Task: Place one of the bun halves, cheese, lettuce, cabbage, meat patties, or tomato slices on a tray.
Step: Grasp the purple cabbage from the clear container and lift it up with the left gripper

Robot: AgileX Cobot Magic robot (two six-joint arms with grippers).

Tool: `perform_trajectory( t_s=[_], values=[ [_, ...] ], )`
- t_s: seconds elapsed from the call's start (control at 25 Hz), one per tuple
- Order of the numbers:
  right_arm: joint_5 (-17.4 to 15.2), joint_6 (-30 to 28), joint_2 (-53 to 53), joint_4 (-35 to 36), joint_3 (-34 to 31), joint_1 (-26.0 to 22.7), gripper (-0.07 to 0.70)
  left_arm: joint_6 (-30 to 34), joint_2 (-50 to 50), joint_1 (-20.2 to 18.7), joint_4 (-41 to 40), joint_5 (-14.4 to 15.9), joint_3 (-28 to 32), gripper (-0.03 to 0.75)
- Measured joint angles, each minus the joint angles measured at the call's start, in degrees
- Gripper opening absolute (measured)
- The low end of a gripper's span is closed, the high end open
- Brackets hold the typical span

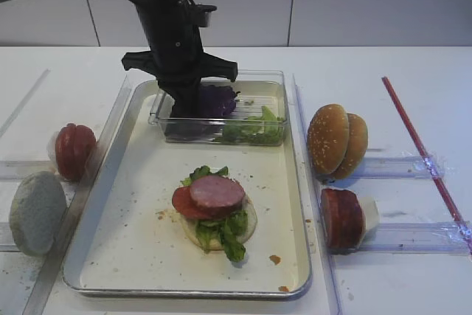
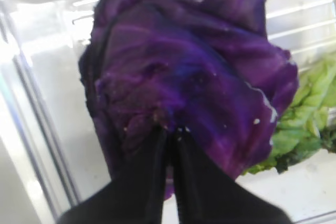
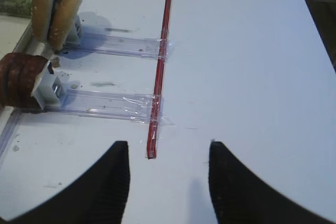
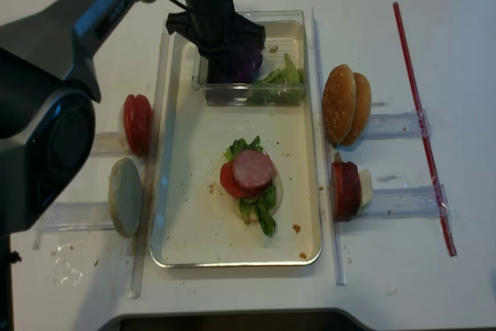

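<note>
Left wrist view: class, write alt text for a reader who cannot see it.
The left pincer, shut, pinches the lower edge of the purple cabbage, which fills most of the picture. Green lettuce lies at the right, inside a clear plastic box.

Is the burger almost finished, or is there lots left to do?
Part done: on the tray sits a stack of pale bun, lettuce, a tomato slice and a meat patty. In hand: the left gripper is shut on the purple cabbage inside the clear box. Left: moving that cabbage onto the tray. The right gripper is open, holding nothing.
</note>
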State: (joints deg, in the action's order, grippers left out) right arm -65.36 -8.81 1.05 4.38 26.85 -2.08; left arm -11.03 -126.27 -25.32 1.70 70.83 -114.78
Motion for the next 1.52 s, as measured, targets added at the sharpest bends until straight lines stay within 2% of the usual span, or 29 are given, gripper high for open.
perform_trajectory(
  t_s=[0.92, 1.2, 1.4, 1.52],
  values=[
    [-0.11, 0.0, 0.0, 0.0, 0.0, 0.0, 0.382, -0.14, 6.72, 0.0, -0.88, 0.0, -0.93, 0.002],
    [-0.11, 0.0, 0.0, 0.0, 0.0, 0.0, 0.382, -0.14, 8.28, 0.0, 1.84, 0.2, -0.83, 0.002],
    [-0.11, 0.0, 0.0, 0.0, 0.0, 0.0, 0.382, -0.14, 13.23, 0.0, 2.66, 0.22, 2.68, 0.002],
    [-0.11, 0.0, 0.0, 0.0, 0.0, 0.0, 0.382, -0.14, 17.21, 0.0, 3.16, 0.33, 6.95, 0.002]
  ],
)
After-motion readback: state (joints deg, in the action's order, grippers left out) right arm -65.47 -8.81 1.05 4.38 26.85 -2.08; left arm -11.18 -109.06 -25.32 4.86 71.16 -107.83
